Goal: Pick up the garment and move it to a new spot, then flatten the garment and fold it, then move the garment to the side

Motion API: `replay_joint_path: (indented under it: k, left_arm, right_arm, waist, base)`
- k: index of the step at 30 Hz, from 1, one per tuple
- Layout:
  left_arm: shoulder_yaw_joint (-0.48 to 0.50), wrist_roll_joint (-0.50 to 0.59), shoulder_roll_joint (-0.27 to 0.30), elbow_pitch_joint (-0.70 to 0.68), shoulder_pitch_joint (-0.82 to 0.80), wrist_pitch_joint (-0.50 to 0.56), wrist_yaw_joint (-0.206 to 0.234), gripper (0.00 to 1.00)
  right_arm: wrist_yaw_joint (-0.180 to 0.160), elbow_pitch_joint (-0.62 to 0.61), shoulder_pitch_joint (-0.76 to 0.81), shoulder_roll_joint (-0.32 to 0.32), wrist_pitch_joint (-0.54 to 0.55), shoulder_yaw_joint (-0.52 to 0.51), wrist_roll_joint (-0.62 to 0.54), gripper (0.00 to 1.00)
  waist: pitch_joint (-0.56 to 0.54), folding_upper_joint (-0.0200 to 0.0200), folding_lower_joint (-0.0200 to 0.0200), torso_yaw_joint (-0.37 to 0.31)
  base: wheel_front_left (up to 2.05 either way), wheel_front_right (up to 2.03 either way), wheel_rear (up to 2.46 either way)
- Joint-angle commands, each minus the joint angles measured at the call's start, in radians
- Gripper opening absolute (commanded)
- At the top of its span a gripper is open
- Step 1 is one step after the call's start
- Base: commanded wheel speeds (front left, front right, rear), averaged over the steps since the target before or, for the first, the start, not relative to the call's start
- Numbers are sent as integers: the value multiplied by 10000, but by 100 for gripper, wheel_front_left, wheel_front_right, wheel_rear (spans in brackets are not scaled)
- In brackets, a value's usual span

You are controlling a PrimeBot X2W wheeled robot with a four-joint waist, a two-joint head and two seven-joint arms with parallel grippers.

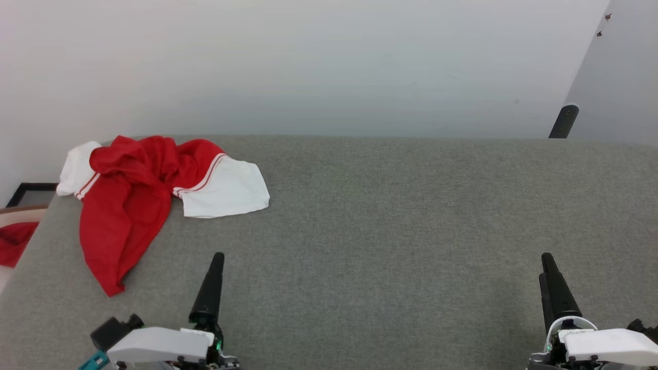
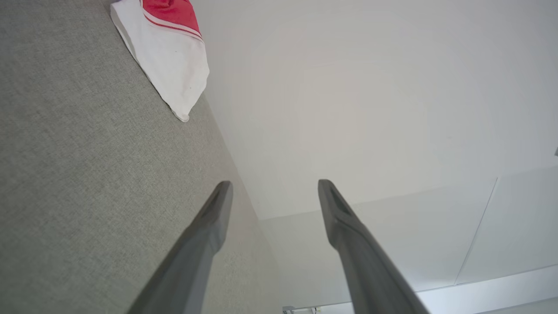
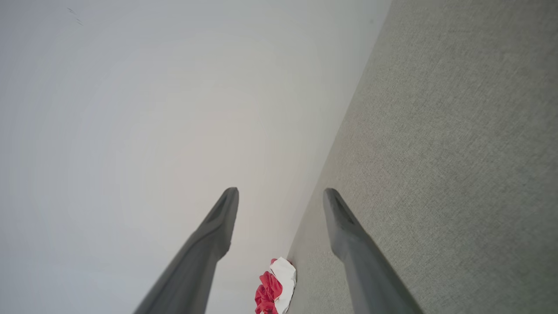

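Parted fingers (image 3: 348, 235) frame the crumpled garment (image 3: 274, 288) on grey table (image 3: 457, 152).

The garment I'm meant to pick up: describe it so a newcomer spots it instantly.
Find the grey table and go to its far left corner by the white wall. The garment lies crumpled there, red with white striped-trim sleeves. The plain red cloth beyond the table's left edge has no white.

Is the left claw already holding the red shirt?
No, the left claw stands open and empty, and the shirt lies crumpled on the grey table, apart from it.
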Motion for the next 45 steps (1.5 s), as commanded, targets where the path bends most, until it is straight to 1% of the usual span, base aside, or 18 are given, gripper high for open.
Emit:
replay_joint_path:
  k: [1, 9, 10, 13, 18, 25, 30, 38, 42, 45]
  left_arm:
    - [-128, 328, 126, -145, -178, -115, 76, 100]
    - [-694, 1950, 513, -67, -374, -553, 432, 100]
    - [-694, 1950, 513, -67, -374, -553, 432, 100]
    - [-961, 2831, 717, -6, -466, -692, 616, 100]
    - [-1235, 4093, 863, -25, -571, -880, 861, 100]
    - [-1432, 6041, 1057, -111, -621, -1081, 1152, 100]
    - [-1549, 7163, 1132, -124, -547, -1200, 1184, 100]
    - [-1590, 8464, 1098, -124, -531, -1390, 1157, 100]
    - [-1478, 9028, 1077, -171, -531, -1475, 1075, 100]
    - [-1418, 9403, 1019, -212, -468, -1540, 1046, 100]
  right_arm:
    - [6, -159, -53, -68, -100, 55, -241, 100]
    - [6, -230, -68, -138, -383, 146, -1581, 100]
    - [6, -230, -68, -138, -383, 146, -1581, 100]
    - [7, -237, -76, -141, -493, 145, -2258, 100]
    - [7, -256, -74, -133, -674, 65, -3752, 100]
    - [7, -349, -48, -65, -873, -104, -6125, 100]
    - [8, -482, -21, -26, -891, -167, -7719, 100]
    - [7, -770, 26, 11, -904, -137, -9843, 100]
    - [7, -893, 66, 15, -937, -126, -10597, 100]
    - [8, -934, 80, 16, -930, -99, -10936, 100]
  waist:
    - [-14, 0, 0, 0]
    - [-64, 0, 0, 0]
    - [-64, 0, 0, 0]
    - [-83, 0, 0, -1]
    - [-119, 0, 0, -2]
    - [-175, 0, 0, 0]
    - [-212, 0, 0, 0]
    - [-272, 0, 0, 6]
    - [-303, 0, 0, 8]
    - [-329, 0, 0, 5]
  base:
    - [0, 0, 0]
    - [0, 0, 0]
    - [0, 0, 0]
    - [0, 0, 0]
    - [0, 0, 0]
    - [0, 0, 0]
    - [0, 0, 0]
    - [0, 0, 0]
    - [0, 0, 0]
    - [0, 0, 0]
